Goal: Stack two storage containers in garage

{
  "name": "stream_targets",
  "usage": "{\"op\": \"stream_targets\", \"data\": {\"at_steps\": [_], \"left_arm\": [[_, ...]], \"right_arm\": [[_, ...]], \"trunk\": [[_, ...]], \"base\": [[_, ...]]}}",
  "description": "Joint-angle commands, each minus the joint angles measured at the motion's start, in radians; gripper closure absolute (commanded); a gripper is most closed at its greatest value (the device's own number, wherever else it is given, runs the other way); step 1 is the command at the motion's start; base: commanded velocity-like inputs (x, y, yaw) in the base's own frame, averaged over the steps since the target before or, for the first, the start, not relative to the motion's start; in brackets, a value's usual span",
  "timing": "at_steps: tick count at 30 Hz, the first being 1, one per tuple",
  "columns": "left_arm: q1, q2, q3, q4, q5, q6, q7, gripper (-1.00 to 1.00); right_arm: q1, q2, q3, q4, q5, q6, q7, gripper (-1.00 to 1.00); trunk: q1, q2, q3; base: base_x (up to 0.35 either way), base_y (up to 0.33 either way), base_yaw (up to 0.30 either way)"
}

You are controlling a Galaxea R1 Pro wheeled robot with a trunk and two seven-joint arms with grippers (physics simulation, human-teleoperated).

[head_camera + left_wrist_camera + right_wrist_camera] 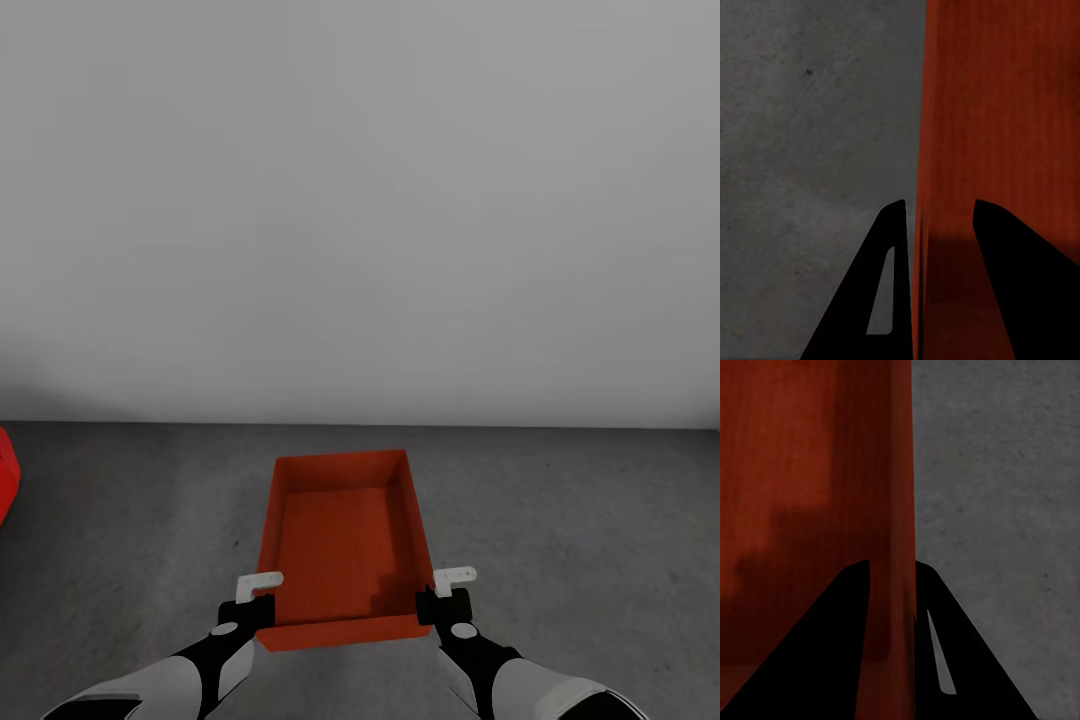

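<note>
An orange-red open-topped storage container (343,545) sits low over the dark grey garage floor (580,520), just in front of me. My left gripper (258,590) straddles its left wall near the front corner. In the left wrist view the fingers (891,247) stand apart from the wall (921,225), with gaps on both sides, so the gripper is open. My right gripper (452,588) straddles the right wall near the front corner. In the right wrist view the wall (896,547) is close to the right finger, with a gap to the left one, so that gripper is open too.
A plain pale grey wall (360,200) rises a short way beyond the container. A red object (6,478) is cut off at the left edge, on the floor. Grey floor stretches to both sides of the container.
</note>
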Motion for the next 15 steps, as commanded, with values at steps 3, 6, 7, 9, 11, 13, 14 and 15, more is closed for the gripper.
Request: {"op": "stream_targets", "data": {"at_steps": [3,6,7,9,11,13,14,15], "left_arm": [[-0.001,0.0,0.004,-0.002,0.014,-0.007,0.005,1.0],[-0.001,0.0,0.004,-0.002,0.014,-0.007,0.005,1.0],[-0.001,0.0,0.004,-0.002,0.014,-0.007,0.005,1.0],[-0.001,0.0,0.004,-0.002,0.014,-0.007,0.005,1.0],[-0.001,0.0,0.004,-0.002,0.014,-0.007,0.005,1.0],[-0.001,0.0,0.004,-0.002,0.014,-0.007,0.005,1.0],[-0.001,0.0,0.004,-0.002,0.014,-0.007,0.005,1.0],[-0.001,0.0,0.004,-0.002,0.014,-0.007,0.005,1.0]], "right_arm": [[-0.001,0.005,-0.051,0.002,-0.005,0.0,0.018,1.0],[-0.001,0.005,-0.051,0.002,-0.005,-0.001,0.017,1.0],[-0.001,0.005,-0.051,0.002,-0.006,-0.001,0.017,1.0],[-0.001,0.005,-0.051,0.002,-0.006,-0.001,0.016,1.0],[-0.001,0.005,-0.051,0.002,-0.005,0.0,0.016,1.0],[-0.001,0.005,-0.051,0.002,-0.005,-0.001,0.016,1.0],[-0.001,0.005,-0.051,0.002,-0.006,0.0,0.016,1.0],[-0.001,0.005,-0.051,0.002,-0.005,-0.001,0.016,1.0]], "trunk": [[0.012,-0.022,-0.01],[0.023,-0.043,-0.02],[0.027,-0.05,-0.023],[0.035,-0.064,-0.029],[0.042,-0.078,-0.035],[0.05,-0.092,-0.042],[0.054,-0.099,-0.045],[0.058,-0.106,-0.048]], "base": [[0.0,0.0,-0.006],[0.0,0.0,-0.083],[0.0,0.0,-0.172],[0.0,0.0,-0.221],[0.0,0.0,-0.25],[0.0,0.0,-0.268],[0.0,0.0,-0.272],[0.0,0.0,-0.276]]}}
